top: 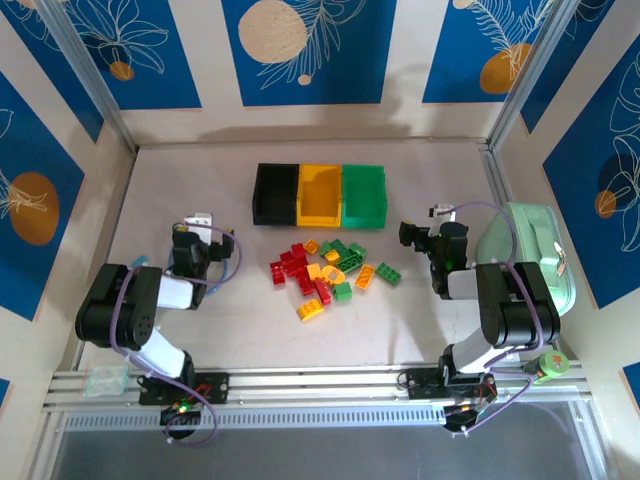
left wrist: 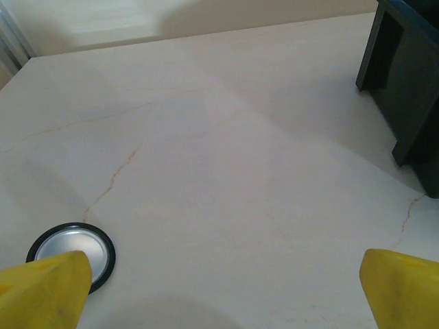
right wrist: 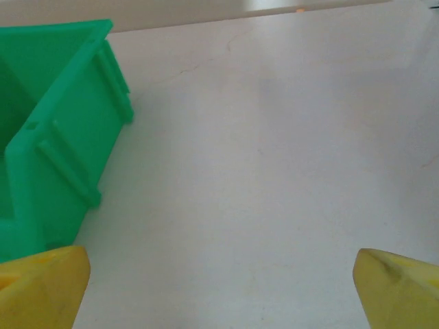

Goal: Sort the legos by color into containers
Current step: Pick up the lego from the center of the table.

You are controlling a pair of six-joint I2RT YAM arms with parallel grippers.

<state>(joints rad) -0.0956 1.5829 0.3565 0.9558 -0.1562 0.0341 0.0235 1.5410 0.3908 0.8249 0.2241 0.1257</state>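
The legos (top: 326,271) lie in a loose heap of red, yellow, orange and green bricks at the table's middle. Behind them stand the containers in a joined row: black bin (top: 275,192), yellow bin (top: 319,194), green bin (top: 363,196). My left gripper (top: 203,222) hovers left of the heap, open, with bare table between its yellow fingertips (left wrist: 44,288); the black bin (left wrist: 408,82) rises at its right. My right gripper (top: 425,235) sits right of the heap, open and holding nothing, its fingertips (right wrist: 401,284) spread wide, the green bin (right wrist: 55,137) at its left.
A large mint-green case (top: 530,255) stands against the right wall beside the right arm. A round metal disc with a black rim (left wrist: 72,250) is set in the tabletop near the left gripper. Aluminium rails (top: 320,385) run along the near edge. Walls close the table on three sides.
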